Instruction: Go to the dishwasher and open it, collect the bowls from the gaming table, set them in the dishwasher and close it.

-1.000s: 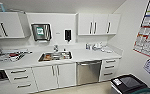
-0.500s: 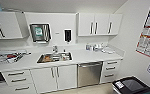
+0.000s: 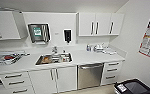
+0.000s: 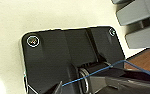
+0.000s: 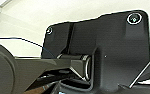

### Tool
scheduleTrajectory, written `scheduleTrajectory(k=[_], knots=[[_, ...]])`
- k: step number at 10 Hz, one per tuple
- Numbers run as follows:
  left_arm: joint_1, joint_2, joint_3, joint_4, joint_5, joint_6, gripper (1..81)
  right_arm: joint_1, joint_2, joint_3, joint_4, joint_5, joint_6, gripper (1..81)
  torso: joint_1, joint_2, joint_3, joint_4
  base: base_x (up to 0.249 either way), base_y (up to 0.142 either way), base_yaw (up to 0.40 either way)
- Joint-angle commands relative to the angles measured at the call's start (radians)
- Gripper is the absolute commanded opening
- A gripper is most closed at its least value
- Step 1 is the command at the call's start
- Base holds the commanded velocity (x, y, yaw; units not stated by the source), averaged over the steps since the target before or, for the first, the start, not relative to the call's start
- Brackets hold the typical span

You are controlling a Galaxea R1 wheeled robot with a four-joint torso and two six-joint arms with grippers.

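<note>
We face a white kitchenette where the stainless-steel dishwasher [image 3: 90, 75] sits shut under the worktop [image 3: 91, 58], just right of the steel sink [image 3: 54, 59] and its cabinet doors, and we cannot tell how either hand is set

The dishwasher [image 3: 90, 75] sits closed under the tabletop [image 3: 91, 58], between a pair of cabinet doors [image 3: 53, 80] on its left and a stack of drawers [image 3: 113, 72] on its right. The sink [image 3: 54, 59] is set into the tabletop above those doors, with a faucet [image 3: 54, 49] behind it. A dish rack [image 3: 8, 58] lies far left on the tabletop. Wall cabinets [image 3: 101, 24] hang above the dishwasher's side. A paper towel dispenser [image 3: 39, 33] and a soap dispenser [image 3: 67, 35] hang on the wall behind the sink. A bin [image 3: 134, 88] stands on the floor right of the drawers.
</note>
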Motion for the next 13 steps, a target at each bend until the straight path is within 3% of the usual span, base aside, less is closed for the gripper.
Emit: scheduleTrajectory(k=[1, 5, 8, 13], knots=[[-0.048, -0.021, 0.011, 0.005, 0.055, 0.005, 81.1, 0.042, -0.02, 0.006, -0.009, -0.047, -0.002, 81.1, 0.001, 0.0, 0.0, 0.0, 0.113, 0.0, 0.0], [-0.048, -0.007, -0.014, 0.004, 0.055, 0.005, 81.1, 0.048, -0.017, -0.027, -0.002, -0.047, -0.001, 81.1, 0.001, 0.0, 0.0, 0.0, 0.113, 0.0, 0.0], [-0.048, 0.035, -0.095, 0.001, 0.055, 0.005, 81.1, 0.053, 0.02, -0.124, 0.003, -0.047, 0.001, 81.1, 0.001, 0.0, 0.0, 0.0, 0.113, 0.0, 0.0], [-0.048, 0.042, -0.112, -0.004, 0.055, 0.005, 81.1, 0.057, 0.063, -0.207, 0.003, -0.047, 0.003, 81.1, 0.001, 0.0, 0.0, 0.0, 0.113, 0.0, 0.0]])
